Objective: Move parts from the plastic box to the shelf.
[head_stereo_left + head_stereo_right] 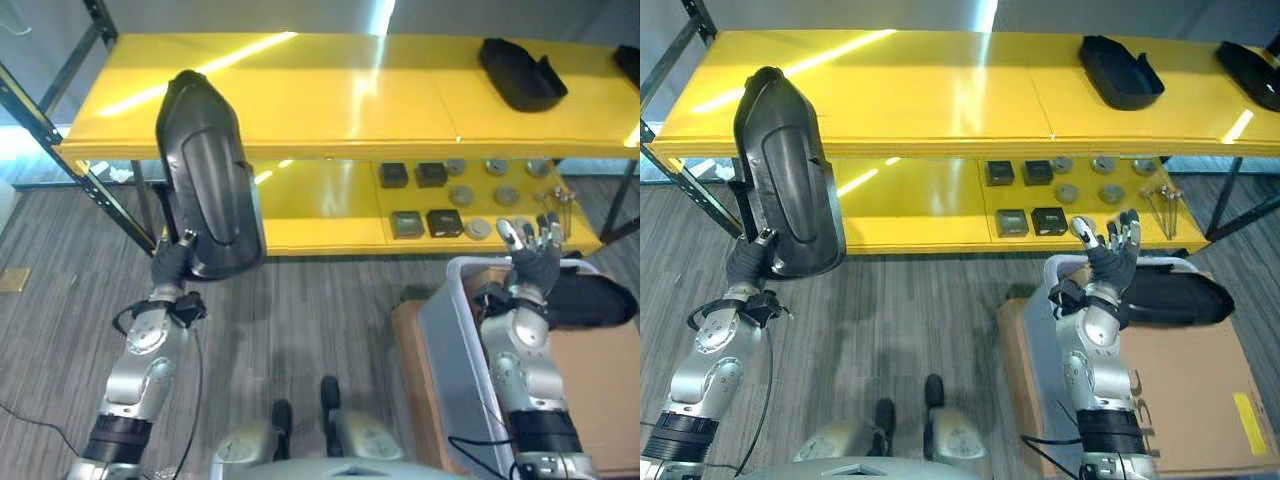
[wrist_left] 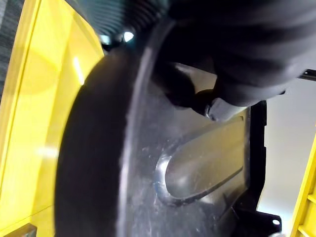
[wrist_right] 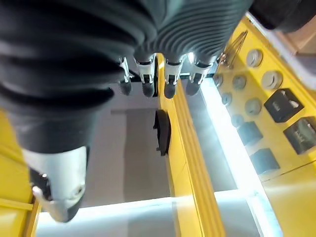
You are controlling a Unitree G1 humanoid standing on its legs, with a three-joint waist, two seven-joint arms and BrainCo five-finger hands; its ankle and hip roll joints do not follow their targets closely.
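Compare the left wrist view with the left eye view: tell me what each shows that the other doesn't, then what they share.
Left wrist view alone: the small hole in a tab at the black part's edge, seen close up.

Left eye view alone: the right robot hand, open above the plastic box, another black part on the top shelf, and small parts on the lower shelf.

Both: the left robot hand gripping the black part's lower end against the yellow shelf.

The left arm rises from the lower left of the head view, its left hand [image 1: 172, 262] clenched at the left of centre, fingers curled round a black part [image 1: 208, 180]. The right arm climbs from the lower right; the right hand [image 1: 533, 250] is raised, fingers straight and spread.
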